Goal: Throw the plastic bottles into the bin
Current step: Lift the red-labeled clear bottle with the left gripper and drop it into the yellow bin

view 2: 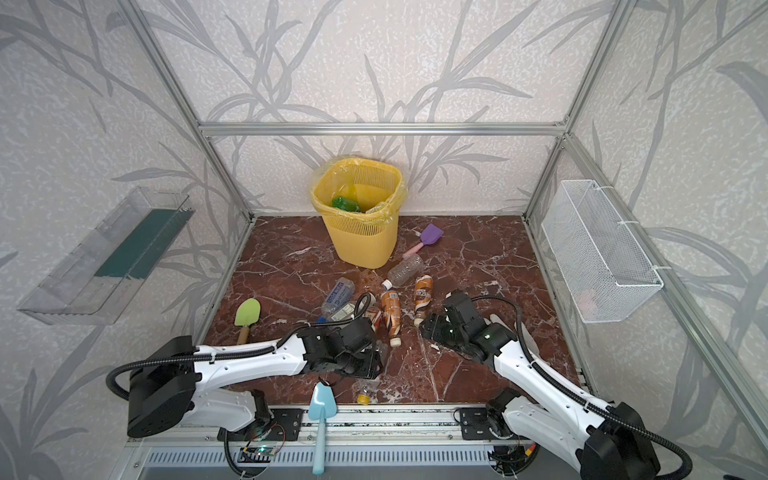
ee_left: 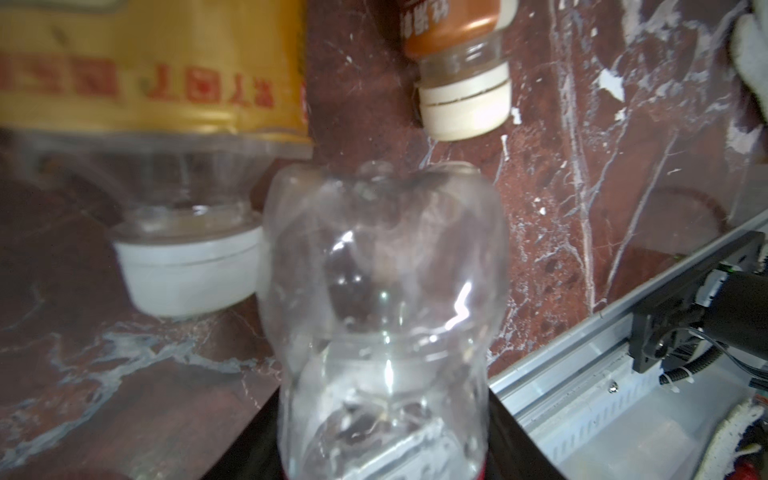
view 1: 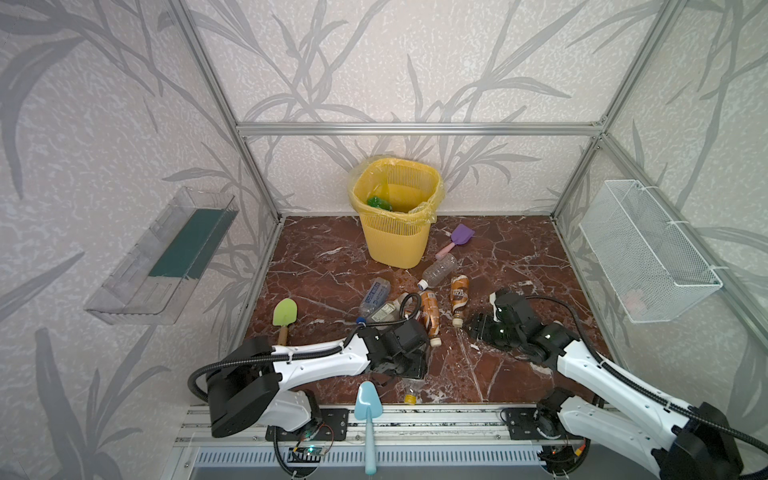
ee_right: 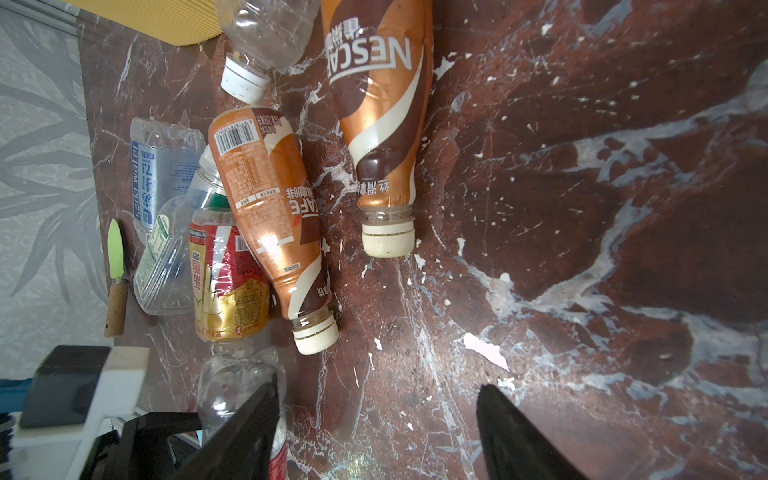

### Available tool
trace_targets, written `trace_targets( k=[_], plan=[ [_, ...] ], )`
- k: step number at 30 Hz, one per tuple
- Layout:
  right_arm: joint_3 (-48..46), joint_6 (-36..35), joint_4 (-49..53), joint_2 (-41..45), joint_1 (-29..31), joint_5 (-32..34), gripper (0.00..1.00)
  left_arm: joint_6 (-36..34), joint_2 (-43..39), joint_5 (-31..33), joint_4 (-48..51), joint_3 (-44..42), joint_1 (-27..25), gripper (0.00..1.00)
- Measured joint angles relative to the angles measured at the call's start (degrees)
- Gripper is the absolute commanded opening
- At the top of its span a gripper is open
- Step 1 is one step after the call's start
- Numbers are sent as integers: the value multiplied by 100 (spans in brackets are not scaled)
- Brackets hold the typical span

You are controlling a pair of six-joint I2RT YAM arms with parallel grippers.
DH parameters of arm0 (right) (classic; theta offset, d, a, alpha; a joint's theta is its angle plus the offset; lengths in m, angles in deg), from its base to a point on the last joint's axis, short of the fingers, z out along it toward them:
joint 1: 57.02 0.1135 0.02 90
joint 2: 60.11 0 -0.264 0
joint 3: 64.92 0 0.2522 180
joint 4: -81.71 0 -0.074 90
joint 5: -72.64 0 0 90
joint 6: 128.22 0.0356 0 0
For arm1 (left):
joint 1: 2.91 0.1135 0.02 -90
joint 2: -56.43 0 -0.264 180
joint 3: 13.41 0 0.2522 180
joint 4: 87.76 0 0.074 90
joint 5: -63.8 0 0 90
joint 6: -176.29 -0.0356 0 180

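Observation:
The yellow lattice bin point(view 1: 395, 245) point(view 2: 365, 245) stands at the back with a green bottle point(view 1: 378, 203) inside. Several plastic bottles lie mid-floor: two brown-orange ones point(view 1: 430, 316) point(view 1: 459, 295) point(ee_right: 270, 216) point(ee_right: 382, 124), a clear one point(view 1: 440, 270), a blue-labelled one point(view 1: 374, 297) and a red-and-gold one point(ee_right: 226, 282). Near the front edge my left gripper point(view 1: 409, 370) point(view 2: 365, 370) point(ee_left: 384, 415) is shut on a clear bottle point(view 1: 411, 388) point(ee_left: 386, 291) with a yellow cap; its fingers press both sides. My right gripper point(view 1: 473, 326) point(view 2: 428, 328) point(ee_right: 378, 390) is open over bare floor, just short of a brown bottle's cap.
Toy shovels lie about: purple point(view 1: 457, 239) beside the bin, green point(view 1: 284, 313) at the left, blue point(view 1: 368, 415) across the front rail. A clear tray point(view 1: 166, 257) hangs on the left wall and a white wire basket point(view 1: 648, 249) on the right wall.

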State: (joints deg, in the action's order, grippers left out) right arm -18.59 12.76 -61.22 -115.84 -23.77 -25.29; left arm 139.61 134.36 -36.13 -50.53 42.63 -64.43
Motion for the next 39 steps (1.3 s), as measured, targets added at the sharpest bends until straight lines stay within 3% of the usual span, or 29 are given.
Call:
trace_targets(
  k=[15, 24, 31, 34, 39],
  plan=[
    [0, 20, -343, -437, 2, -175, 74, 210, -1790, 793, 1008, -533, 153, 61],
    [4, 17, -592, -1115, 199, -472, 74, 127, -2966, 1027, 1613, -1058, 1198, 61],
    [7, 20, -719, -1250, 260, -562, 74, -240, -3056, 1027, 1934, -960, 1757, 62],
    [37, 17, -710, -1246, 260, -562, 74, -645, -2736, 1014, 2251, -122, 2094, 62],
    [223, -2, -520, -1108, 260, -546, 74, -1585, -1176, 984, 2214, 3263, 2953, 65]
  ],
)
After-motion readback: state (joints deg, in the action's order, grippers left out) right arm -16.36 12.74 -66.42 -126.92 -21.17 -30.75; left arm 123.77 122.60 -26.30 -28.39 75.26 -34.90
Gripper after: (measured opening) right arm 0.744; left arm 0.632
